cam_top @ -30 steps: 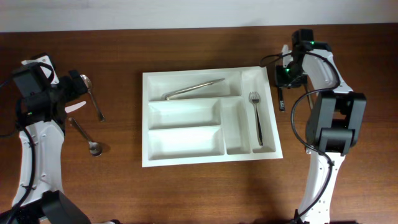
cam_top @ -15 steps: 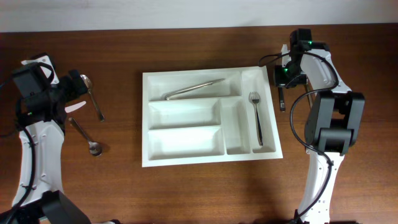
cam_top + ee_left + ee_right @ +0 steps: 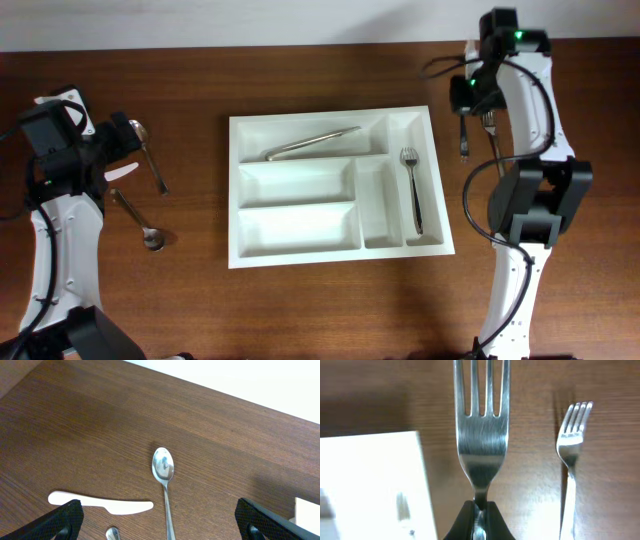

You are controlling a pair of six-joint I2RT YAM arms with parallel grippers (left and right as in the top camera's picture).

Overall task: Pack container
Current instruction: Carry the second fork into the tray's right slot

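"Since the right claw (image 3: 479, 516) is closed, what has it got?"

"The handle of a fork (image 3: 481, 435), tines pointing away from the claw. It hangs by the far right corner of the container (image 3: 300, 228). A second fork (image 3: 571, 450) lies on the table (image 3: 300, 320) just beside."

"And how does the container lie?"

"Flat in the middle of the table, between the arms, with its long axis running left to right, slightly skewed. Three wide compartments follow that axis. Two narrow ones cross it at the robot's right end. A long metal utensil (image 3: 312, 143) lies in the far wide one, and a third fork (image 3: 411, 190) in the outer narrow one, tines toward the far edge."

"The left claw (image 3: 162, 521)?"

"Spread wide and holding nothing, above a spoon (image 3: 163, 467) and a white knife (image 3: 100, 505), well left of the container."
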